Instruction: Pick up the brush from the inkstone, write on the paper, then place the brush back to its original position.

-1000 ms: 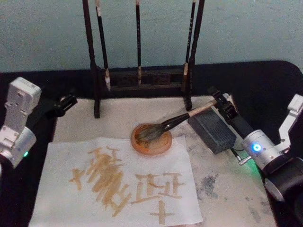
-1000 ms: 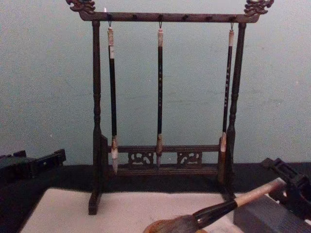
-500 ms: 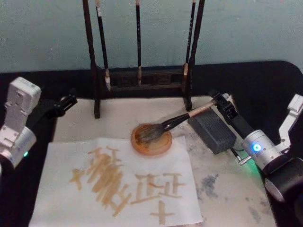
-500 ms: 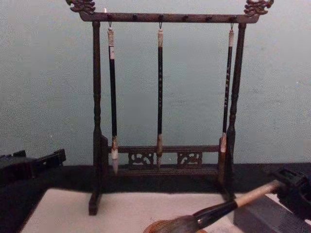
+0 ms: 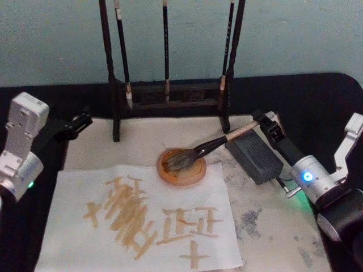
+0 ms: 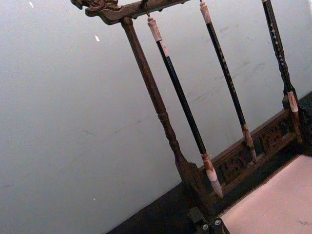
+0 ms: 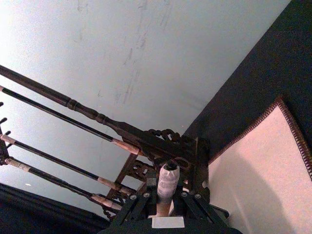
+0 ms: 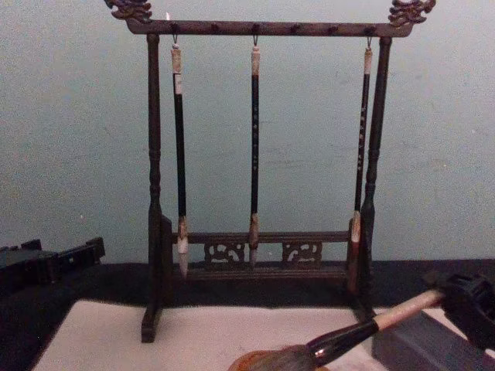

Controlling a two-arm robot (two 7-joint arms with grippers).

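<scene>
The brush lies slanted, its bushy bristles resting in the round brown inkstone. Its pale handle runs up to my right gripper, which is shut on the handle's end. In the right wrist view the handle end sits between the fingers. From the chest view the brush rises to the right toward that gripper. The paper lies in front of the inkstone, covered with brown strokes. My left gripper hangs open at the mat's far left corner, away from everything.
A wooden brush rack with three thin hanging brushes stands behind the inkstone. A dark grey block lies under the brush handle, just right of the inkstone. The stained cream mat extends to the right of the paper.
The right gripper has closed on the brush's handle end. The bristles stay on the inkstone. The left arm has not moved.
</scene>
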